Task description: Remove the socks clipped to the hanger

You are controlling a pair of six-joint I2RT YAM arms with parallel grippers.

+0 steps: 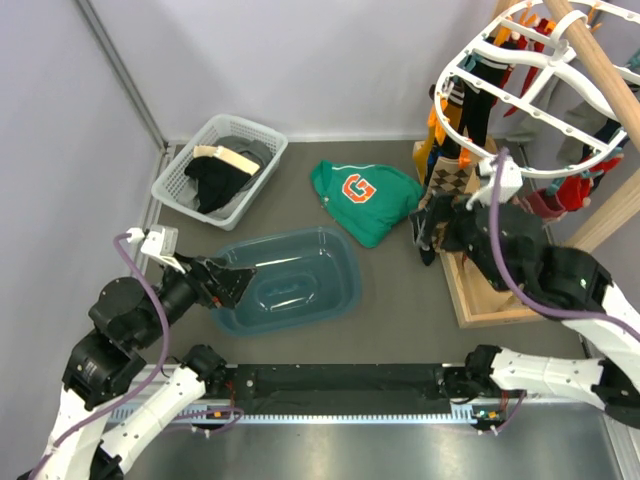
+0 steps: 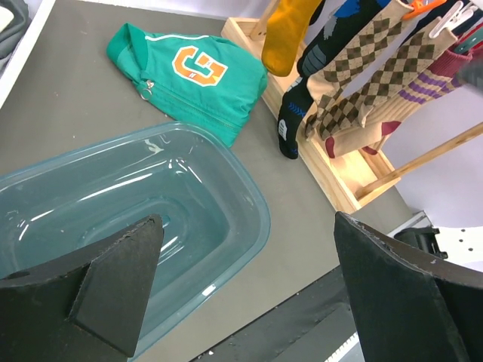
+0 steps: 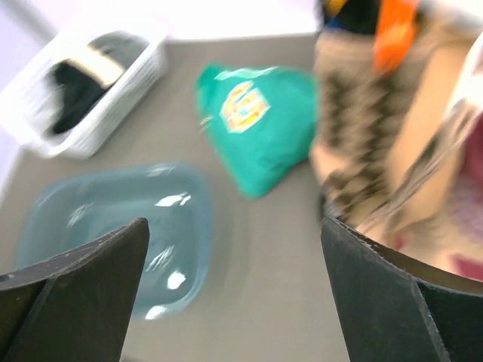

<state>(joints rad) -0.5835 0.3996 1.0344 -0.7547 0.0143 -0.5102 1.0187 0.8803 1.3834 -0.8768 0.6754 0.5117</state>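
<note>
The white oval hanger (image 1: 530,95) hangs from a wooden pole at the top right. Several socks are clipped under it: tan argyle socks (image 1: 452,185), orange, black and red ones (image 1: 570,195). In the left wrist view I see the argyle socks (image 2: 362,83), a mustard sock (image 2: 285,34) and a black sock (image 2: 290,113). My right gripper (image 1: 436,226) is open and empty, just left of the argyle socks, which are blurred in its wrist view (image 3: 362,128). My left gripper (image 1: 238,282) is open and empty over the teal tub (image 1: 330,300).
A green sweatshirt (image 1: 362,200) with an orange G lies behind the tub. A white mesh basket (image 1: 178,175) of dark clothes stands at the back left. The wooden stand's base (image 1: 480,295) sits right of the tub.
</note>
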